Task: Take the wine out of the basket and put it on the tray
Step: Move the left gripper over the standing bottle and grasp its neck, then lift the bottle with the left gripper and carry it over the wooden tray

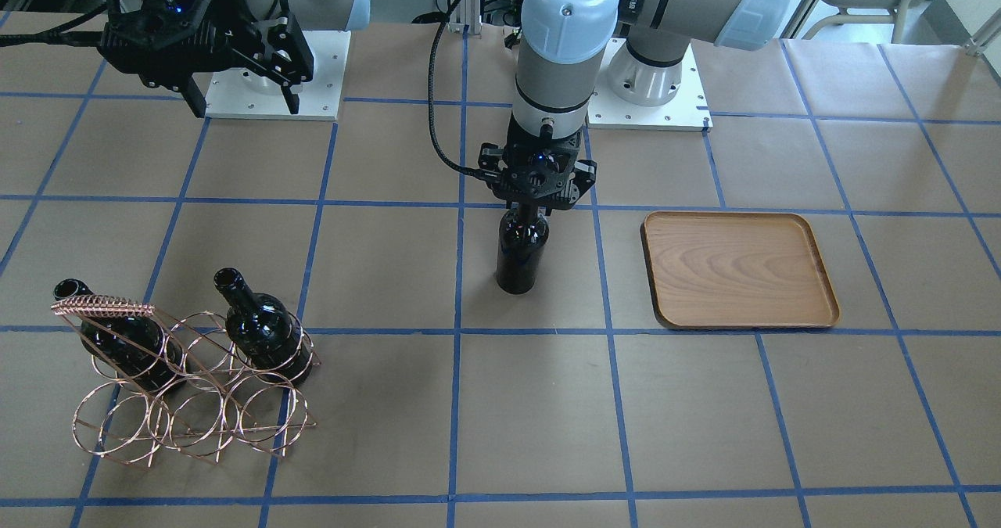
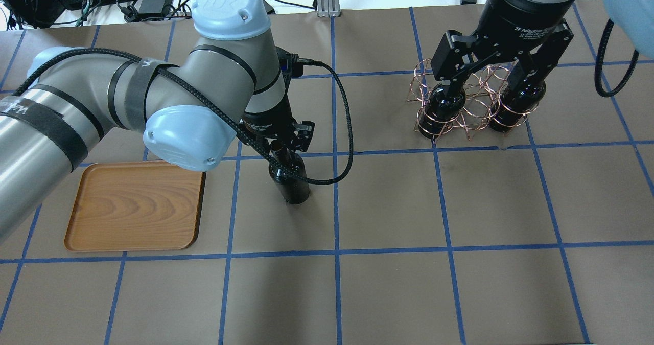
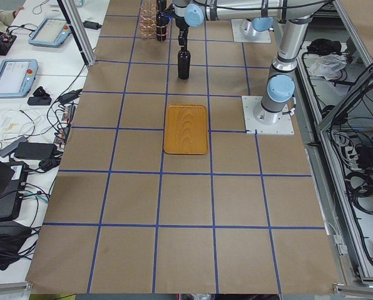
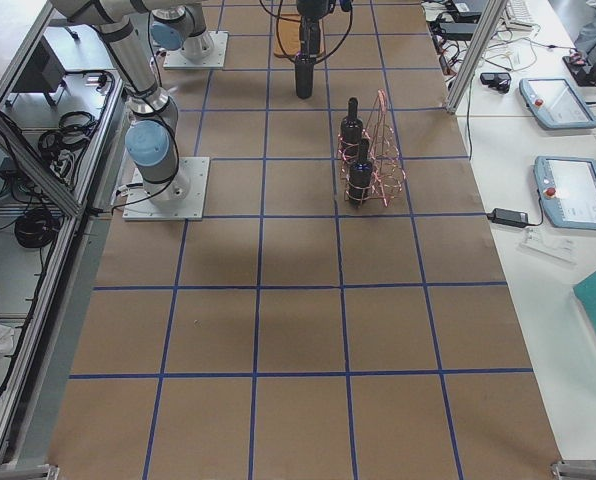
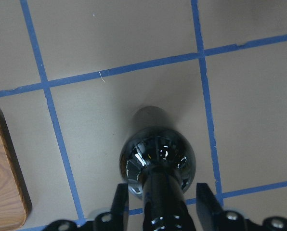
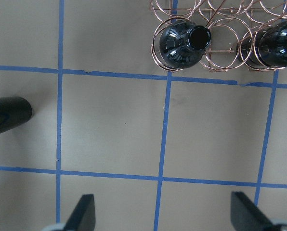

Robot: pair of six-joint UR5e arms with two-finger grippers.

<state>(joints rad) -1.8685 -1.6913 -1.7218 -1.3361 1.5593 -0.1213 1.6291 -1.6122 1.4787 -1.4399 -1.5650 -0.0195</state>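
Note:
One wine bottle (image 1: 520, 254) stands upright on the table, left of the wooden tray (image 1: 735, 270) in the front-facing view. My left gripper (image 1: 532, 203) is over it, its fingers either side of the neck. In the left wrist view the gripper (image 5: 160, 202) shows small gaps between each finger and the neck of the bottle (image 5: 158, 159), so it is half open and closing. The copper wire basket (image 1: 195, 403) holds two more bottles (image 1: 117, 332) (image 1: 262, 332). My right gripper (image 1: 235, 98) is wide open, empty, raised near its base.
Brown paper with a blue tape grid covers the table. The tray (image 2: 135, 207) lies just left of the standing bottle (image 2: 291, 181) in the overhead view. The left arm's black cable (image 2: 347, 130) loops beside the bottle. The basket (image 2: 475, 105) stands at the far right.

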